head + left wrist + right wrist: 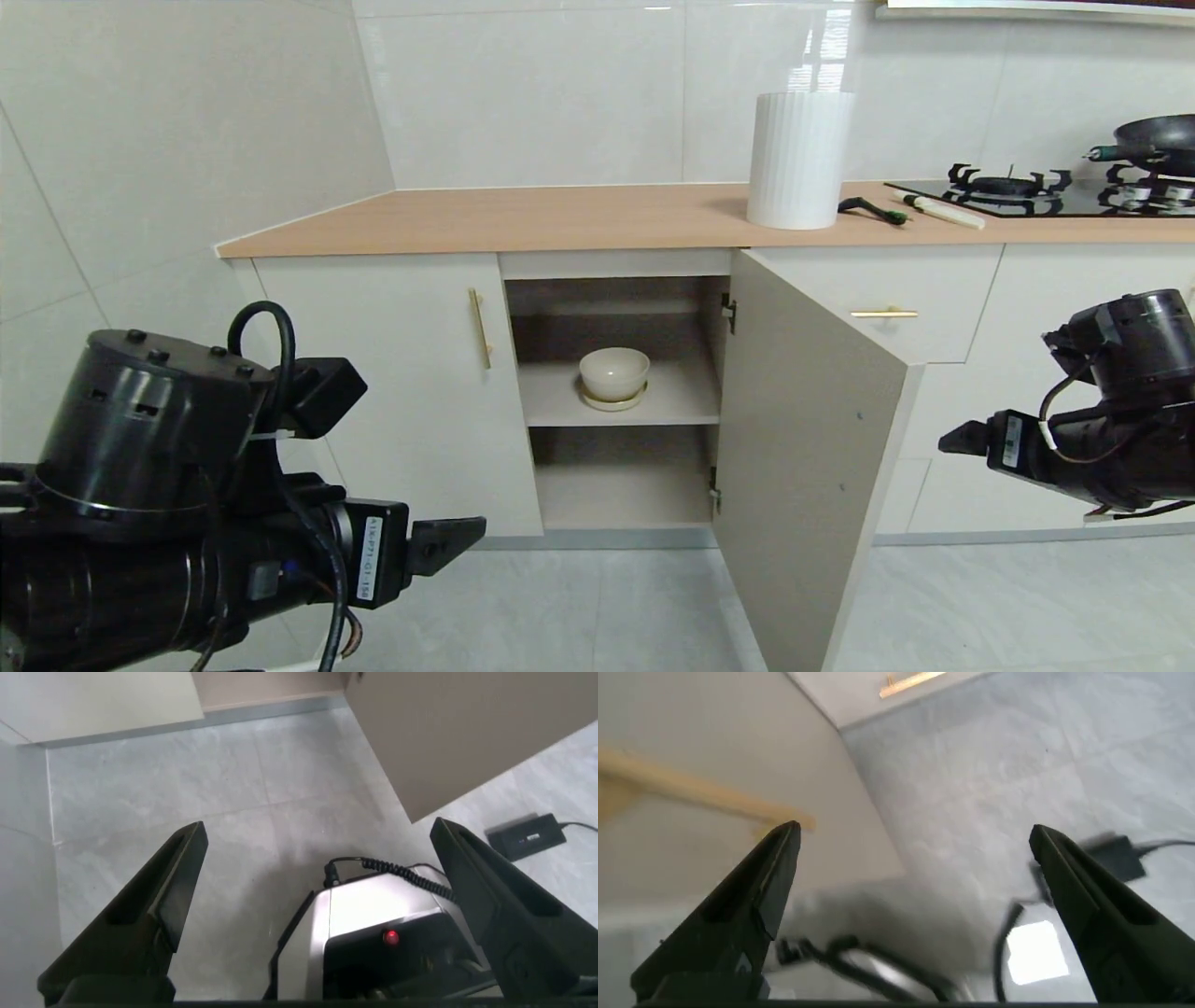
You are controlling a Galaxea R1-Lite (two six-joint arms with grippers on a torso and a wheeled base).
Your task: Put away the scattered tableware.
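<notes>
Left hand [318, 831] and right hand [915, 831] gape empty; inside the open cabinet [616, 313], a bowl [613, 371] sits on a saucer [611, 404].

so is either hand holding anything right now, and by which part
Nothing is held. The left hand and right hand are both open and empty; the round cream ceramic bowl sits untouched on the cabinet shelf.

A white ribbed canister [800, 159] stands on the wooden counter [523, 219]. Farther right, a black pan [1162, 138] sits on the gas hob [1036, 201]. A black adapter [528, 833] with its cord lies on the grey floor [234, 793].
</notes>
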